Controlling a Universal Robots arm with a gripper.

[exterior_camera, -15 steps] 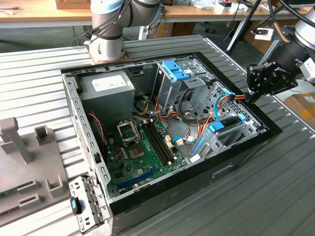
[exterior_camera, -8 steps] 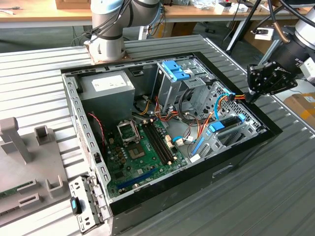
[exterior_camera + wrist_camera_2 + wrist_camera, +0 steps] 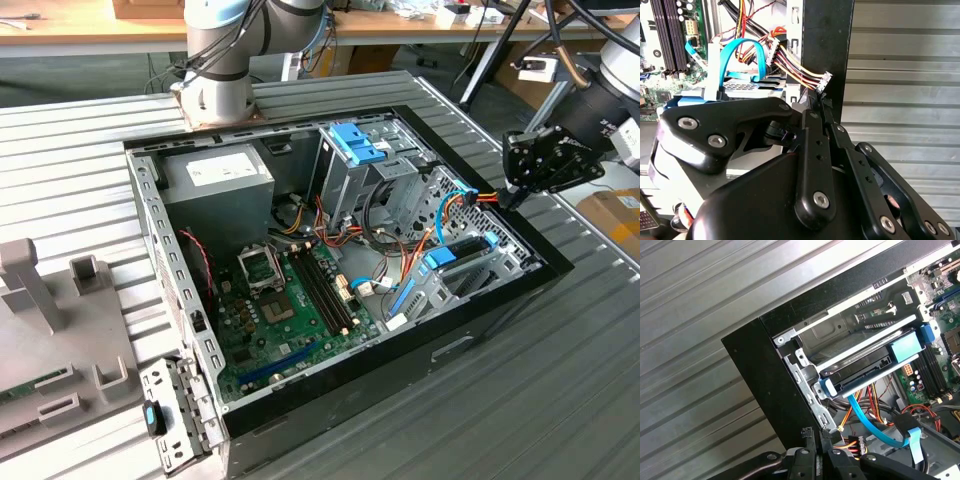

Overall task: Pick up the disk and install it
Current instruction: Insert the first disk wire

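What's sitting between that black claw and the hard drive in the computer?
In the first wrist view, coloured power wires and a blue data cable lie between gripper and disk.

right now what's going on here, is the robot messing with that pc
One of two robot arms is working at an open computer case that lies on a ribbed metal table. Its hand hangs at the case's edge on the exterior view's right, beside the drive cage and close to a bundle of coloured power wires. The disk, with its blue rails, lies inside that cage, apart from the hand.
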